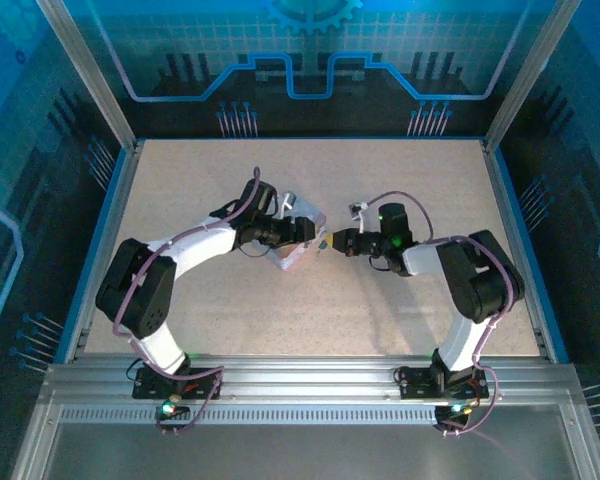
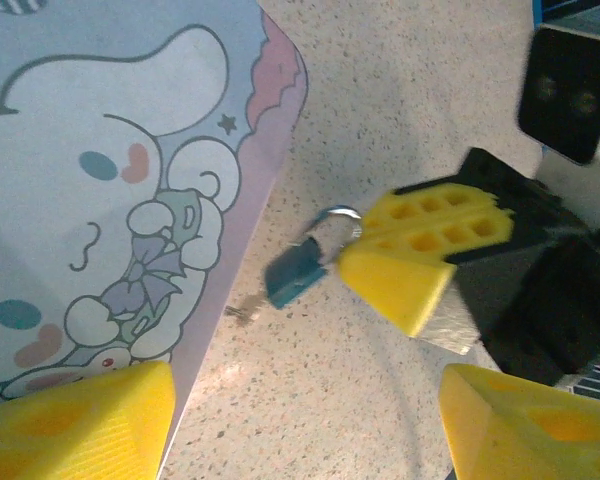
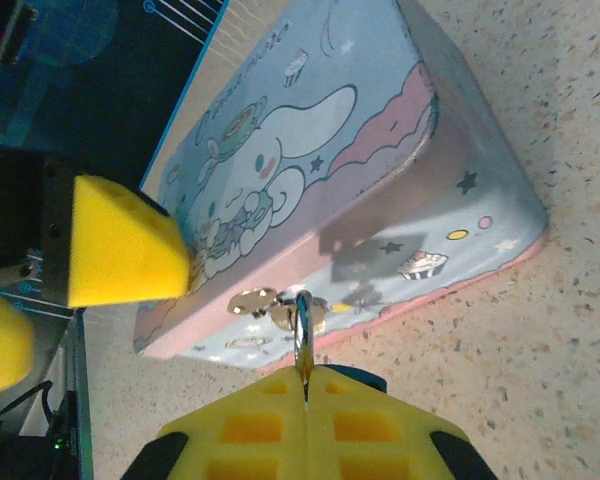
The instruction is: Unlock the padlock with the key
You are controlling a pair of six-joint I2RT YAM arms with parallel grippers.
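Note:
The padlock (image 2: 295,276) is small and teal, with a thin metal shackle (image 3: 302,322). My right gripper (image 3: 305,388) is shut on that shackle and holds the lock just off the front of the pastel cartoon tin box (image 2: 100,180). The box's gold clasp (image 3: 252,300) sits right behind the shackle. My left gripper (image 2: 305,392) is open, one yellow finger (image 2: 80,422) over the box's corner and the other over bare table. A tiny grey metal bit (image 2: 242,313) lies at the box's edge, too blurred to tell key from clasp. In the top view both grippers meet by the box (image 1: 306,213).
The speckled beige table (image 1: 400,330) is framed by blue-edged aluminium rails and glass walls. Both arms bend in toward the middle. The right arm's black wrist body (image 2: 550,300) stands close to my left gripper's right finger.

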